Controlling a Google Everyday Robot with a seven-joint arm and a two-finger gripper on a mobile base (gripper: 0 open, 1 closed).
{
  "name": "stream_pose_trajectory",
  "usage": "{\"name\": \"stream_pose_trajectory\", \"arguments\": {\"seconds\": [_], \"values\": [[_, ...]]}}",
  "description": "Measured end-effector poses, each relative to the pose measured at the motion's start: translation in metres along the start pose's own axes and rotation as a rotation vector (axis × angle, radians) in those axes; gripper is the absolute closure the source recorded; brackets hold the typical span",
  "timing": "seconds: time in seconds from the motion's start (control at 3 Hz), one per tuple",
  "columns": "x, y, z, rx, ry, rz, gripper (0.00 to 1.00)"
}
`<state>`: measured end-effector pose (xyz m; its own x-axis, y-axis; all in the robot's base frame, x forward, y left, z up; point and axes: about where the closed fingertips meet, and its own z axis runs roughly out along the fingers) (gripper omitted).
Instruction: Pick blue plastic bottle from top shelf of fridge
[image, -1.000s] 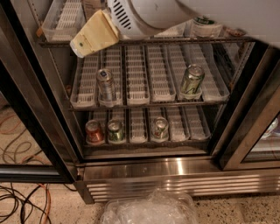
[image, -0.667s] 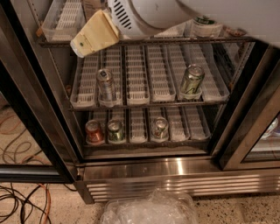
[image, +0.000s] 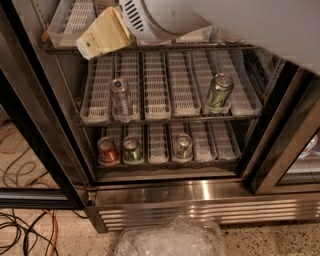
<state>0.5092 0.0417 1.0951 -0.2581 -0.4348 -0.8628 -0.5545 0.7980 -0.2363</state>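
The fridge (image: 165, 192) stands open in front of me, with wire racks and white lane trays. The top shelf (image: 150, 48) runs along the upper edge of the view. My gripper (image: 102, 35) shows as a cream-coloured tip on the white arm (image: 165, 17), reaching in over the left part of the top shelf. The arm covers most of that shelf. The blue plastic bottle is hidden. A brownish bit (image: 104, 5) shows at the top edge beside the gripper, and I cannot tell what it is.
The middle rack holds a silver can (image: 120, 95) and a green can (image: 220, 90). The lower rack holds a red can (image: 107, 150), a green can (image: 132, 150) and a silver can (image: 182, 146). Black door frames (image: 40, 150) flank the opening. A plastic bag (image: 170, 240) and cables (image: 25, 230) lie on the floor.
The arm now fills more of the upper right of the view. The gripper tip has shifted slightly up and left. The cans have not moved.
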Motion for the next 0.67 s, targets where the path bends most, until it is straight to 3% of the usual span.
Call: {"name": "stream_pose_trajectory", "arguments": {"seconds": [0.67], "values": [[-0.0002, 0.0001, -0.0001, 0.000, -0.001, 0.000, 0.00]]}}
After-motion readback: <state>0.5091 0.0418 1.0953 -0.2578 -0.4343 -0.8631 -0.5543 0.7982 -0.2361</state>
